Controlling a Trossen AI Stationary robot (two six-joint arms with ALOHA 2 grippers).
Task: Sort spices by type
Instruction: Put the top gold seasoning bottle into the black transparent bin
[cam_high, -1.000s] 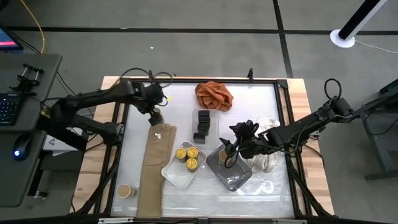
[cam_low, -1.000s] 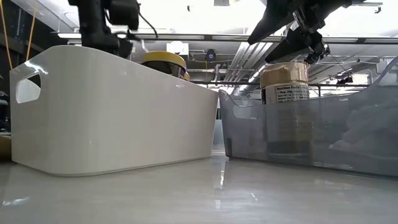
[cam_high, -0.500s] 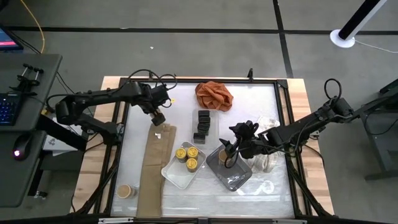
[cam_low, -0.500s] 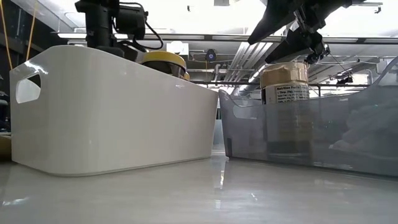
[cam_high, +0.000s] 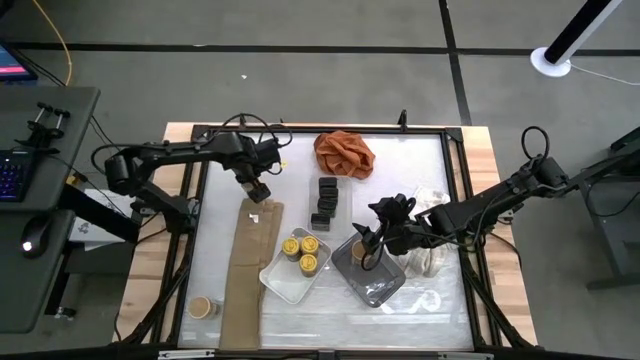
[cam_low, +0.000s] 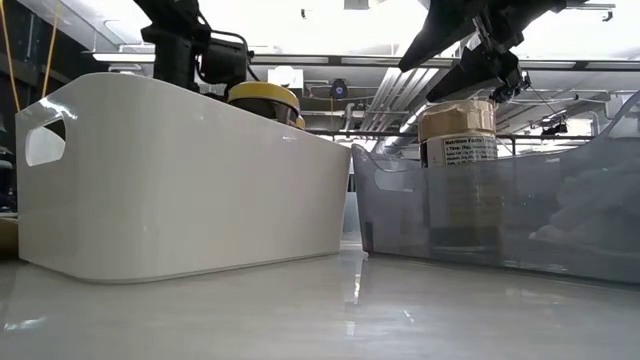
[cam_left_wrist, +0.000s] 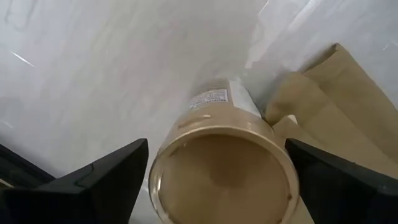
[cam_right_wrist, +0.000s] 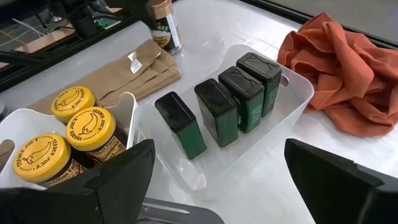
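Crumpled orange cloth (cam_high: 343, 153) beyond the right pincer, tan folded cloth (cam_high: 245, 262) just below the left pincer, white tray (cam_high: 283, 282) between the two pincers, grey tray (cam_high: 375, 286) under the right pincer, clear tray (cam_right_wrist: 295, 87) beside the orange cloth.

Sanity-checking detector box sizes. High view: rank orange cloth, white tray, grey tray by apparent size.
1. grey tray and white tray: look about alike, so no ranking between them.
2. orange cloth: seemingly smallest, but the right arm covers part of the grey tray.
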